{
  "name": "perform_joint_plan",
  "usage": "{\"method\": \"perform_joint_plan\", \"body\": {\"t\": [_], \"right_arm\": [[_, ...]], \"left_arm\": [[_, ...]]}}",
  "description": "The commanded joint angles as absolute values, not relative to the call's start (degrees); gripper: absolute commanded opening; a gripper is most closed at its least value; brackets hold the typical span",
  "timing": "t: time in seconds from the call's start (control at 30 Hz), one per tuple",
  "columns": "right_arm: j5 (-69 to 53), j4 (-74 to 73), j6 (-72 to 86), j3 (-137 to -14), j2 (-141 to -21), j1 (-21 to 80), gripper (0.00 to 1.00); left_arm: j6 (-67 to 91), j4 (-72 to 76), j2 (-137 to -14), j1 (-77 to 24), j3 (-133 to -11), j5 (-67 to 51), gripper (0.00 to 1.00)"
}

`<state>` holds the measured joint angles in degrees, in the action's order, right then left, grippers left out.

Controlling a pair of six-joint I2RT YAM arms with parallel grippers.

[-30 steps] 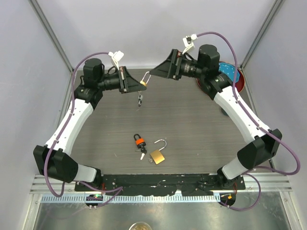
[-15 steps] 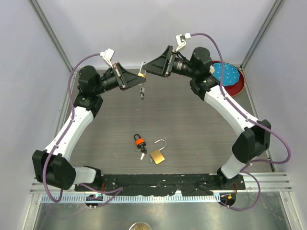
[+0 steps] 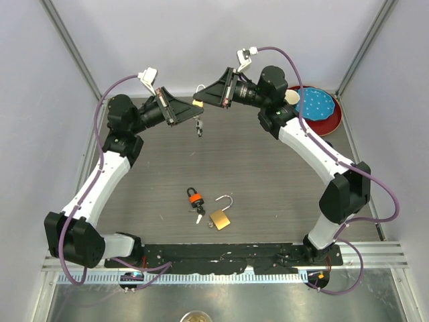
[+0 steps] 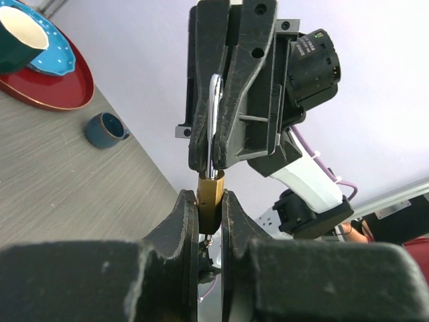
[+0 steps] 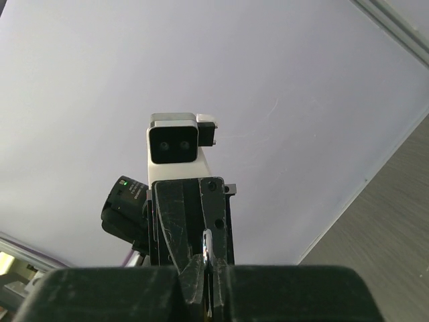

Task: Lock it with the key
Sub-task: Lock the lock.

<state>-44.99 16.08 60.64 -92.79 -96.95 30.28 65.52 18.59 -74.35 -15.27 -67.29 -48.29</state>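
Note:
A small brass padlock (image 3: 198, 102) hangs in the air at the back of the table, between my two grippers. My left gripper (image 3: 191, 107) is shut on its brass body (image 4: 209, 200), one finger on each flat side. My right gripper (image 3: 205, 98) is shut on its silver shackle (image 4: 214, 121), which shows as a thin bright bar between the fingertips (image 5: 207, 243). A key (image 3: 199, 126) on a ring dangles below the held padlock. On the table lie a second brass padlock (image 3: 220, 217) with its shackle open and a small black-and-orange padlock (image 3: 194, 197).
A red plate (image 3: 335, 119) at the back right carries a blue dotted plate (image 3: 318, 102) and a cup (image 4: 19, 37). A small dark blue cup (image 4: 106, 129) stands near it. Metal frame posts rise at both back corners.
My right gripper has closed on the shackle; it stood open around it a second ago. My left arm has risen, carrying the padlock and dangling key along, while my right arm has shifted to the left.

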Motion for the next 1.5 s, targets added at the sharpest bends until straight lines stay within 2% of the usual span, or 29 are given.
{"method": "perform_joint_plan", "body": {"t": [0.0,0.13,0.23,0.27,0.33,0.53,0.67,0.8,0.87,1.07,1.47], "right_arm": [[-44.8,20.1,61.9,-96.1,-96.9,30.5,0.02],[-44.9,19.3,60.7,-95.9,-96.4,30.5,0.02],[-44.8,18.5,60.3,-96.3,-96.5,30.5,0.02],[-44.8,18.4,60.4,-96.8,-96.7,30.5,0.02],[-44.9,18.1,60.2,-97.3,-96.9,30.5,0.01],[-45.3,17.8,60.3,-98.9,-96.8,30.5,0.02],[-45.7,18.0,60.5,-99.2,-96.8,30.5,0.02],[-46.0,20.4,62.5,-99.2,-97.2,30.5,0.02],[-46.1,21.5,63.9,-99.7,-97.6,30.5,0.01],[-46.8,24.4,67.0,-100.0,-98.9,30.1,0.01],[-46.2,26.6,69.3,-101.2,-100.1,29.5,0.02]], "left_arm": [[65.6,21.5,-72.5,-15.3,-67.0,-49.3,0.00],[62.9,18.6,-73.1,-15.4,-68.3,-51.0,0.02],[59.4,14.4,-73.2,-15.4,-70.5,-51.3,0.23],[58.5,13.2,-73.2,-15.2,-71.7,-51.2,0.33],[56.1,10.3,-73.1,-15.0,-72.7,-50.8,0.41],[55.3,9.0,-73.5,-12.0,-74.4,-52.3,0.48],[55.5,9.8,-73.5,-11.3,-74.2,-55.6,0.59],[58.1,14.1,-73.6,-11.3,-72.3,-57.9,0.64],[57.7,14.8,-73.2,-11.4,-71.6,-58.4,0.70],[58.2,15.6,-74.4,-12.0,-72.2,-61.0,0.73],[58.8,16.3,-73.9,-14.1,-68.2,-61.5,0.62]]}}
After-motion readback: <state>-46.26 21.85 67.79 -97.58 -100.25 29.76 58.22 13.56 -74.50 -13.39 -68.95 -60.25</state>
